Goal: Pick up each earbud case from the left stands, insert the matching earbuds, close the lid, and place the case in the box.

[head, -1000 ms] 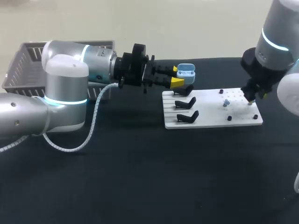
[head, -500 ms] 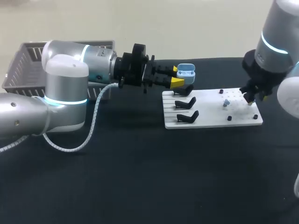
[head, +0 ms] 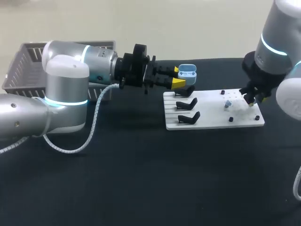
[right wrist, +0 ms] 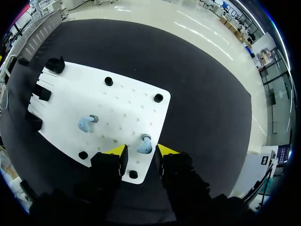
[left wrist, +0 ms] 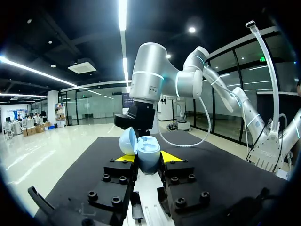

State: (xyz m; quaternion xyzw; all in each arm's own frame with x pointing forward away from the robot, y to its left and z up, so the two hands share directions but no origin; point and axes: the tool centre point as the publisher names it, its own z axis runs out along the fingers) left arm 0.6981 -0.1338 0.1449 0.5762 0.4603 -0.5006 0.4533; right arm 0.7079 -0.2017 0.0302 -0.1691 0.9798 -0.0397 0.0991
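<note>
My left gripper (head: 178, 77) is shut on an open light blue earbud case (head: 186, 72), held above the far left corner of the white board (head: 214, 121). The left wrist view shows the case (left wrist: 146, 151) clamped between the yellow tips, lid up. My right gripper (head: 250, 98) hangs over the board's right end. Seen from the right wrist, a light blue earbud (right wrist: 144, 144) lies on the board (right wrist: 122, 101) between the open fingers of the right gripper (right wrist: 141, 150), with a gap on each side. A second earbud (right wrist: 87, 124) rests farther ahead on the board; it also shows in the head view (head: 227, 103).
Three black stands (head: 187, 103) line the board's left side, all without cases. Small black pegs (head: 231, 119) dot the board. A grey basket (head: 26, 66) sits at the table's far left, behind my left arm.
My right gripper has shifted slightly down and left over the board's right end, and its fingers have narrowed a little. The left arm and the case have not moved.
</note>
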